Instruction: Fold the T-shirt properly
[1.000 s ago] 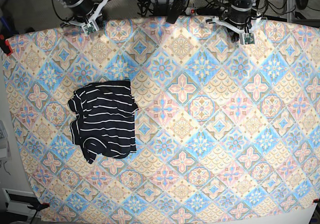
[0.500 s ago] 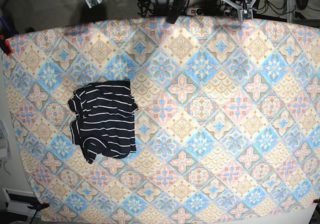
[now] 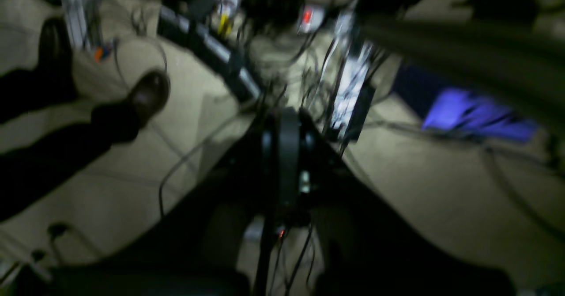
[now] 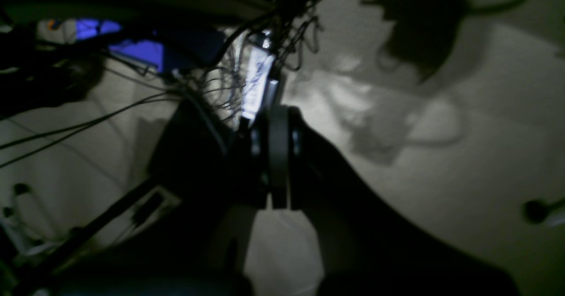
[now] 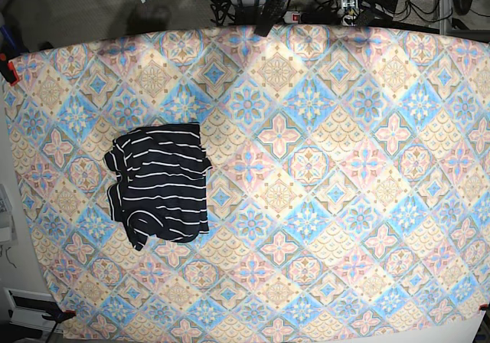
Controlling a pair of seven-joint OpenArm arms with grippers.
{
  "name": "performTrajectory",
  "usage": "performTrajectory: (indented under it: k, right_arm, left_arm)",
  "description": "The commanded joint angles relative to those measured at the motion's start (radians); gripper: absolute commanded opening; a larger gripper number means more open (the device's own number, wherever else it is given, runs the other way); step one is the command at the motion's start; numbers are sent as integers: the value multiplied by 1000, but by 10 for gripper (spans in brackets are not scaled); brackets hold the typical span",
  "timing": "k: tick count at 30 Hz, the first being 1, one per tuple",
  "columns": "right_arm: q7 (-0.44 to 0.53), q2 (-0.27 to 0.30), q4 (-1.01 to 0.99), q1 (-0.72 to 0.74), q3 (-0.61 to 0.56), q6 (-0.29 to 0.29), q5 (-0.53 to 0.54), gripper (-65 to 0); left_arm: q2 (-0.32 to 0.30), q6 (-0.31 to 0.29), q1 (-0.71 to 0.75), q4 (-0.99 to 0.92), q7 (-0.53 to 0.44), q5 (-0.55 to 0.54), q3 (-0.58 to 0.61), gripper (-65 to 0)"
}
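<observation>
Covering nearly the whole base view is the cloth (image 5: 321, 205), a broad flat spread printed in pastel blue, pink and cream tiles set on the diagonal, smooth across the middle, with small red clips at its left corners. On its left part lies the T-shirt (image 5: 161, 186), a soft navy, near-black fabric crossed by thin white stripes, gathered into a compact, roughly rectangular bundle. Its right edge is fairly straight, while the left side and the lower left corner bulge out in rounded lumps, so the packet looks rough rather than crisp. Judging from that, the folding appears essentially done; what could remain is squaring the loose left edge and flattening the bundle, if a neater result is wanted. Both arms sit beyond the far edge of the cloth, well apart from the shirt, with only small parts of them showing at the top of the base view. The left gripper (image 3: 282, 154) shows in its wrist view as a dark, blurred shape with its jaws pressed together on nothing, pointing at a pale floor strewn with cables. The right gripper (image 4: 279, 154) looks the same in its own dim view: dark, hard-edged jaws closed flat against each other, holding nothing, above bare floor and tangled wires.
</observation>
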Motion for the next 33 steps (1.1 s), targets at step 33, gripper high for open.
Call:
performTrajectory:
  k: [33]
  right_arm:
    - [365, -40, -909, 469, 12, -313, 14, -648]
  left_arm:
    - [10, -88, -494, -1028, -390, 48, 13, -650]
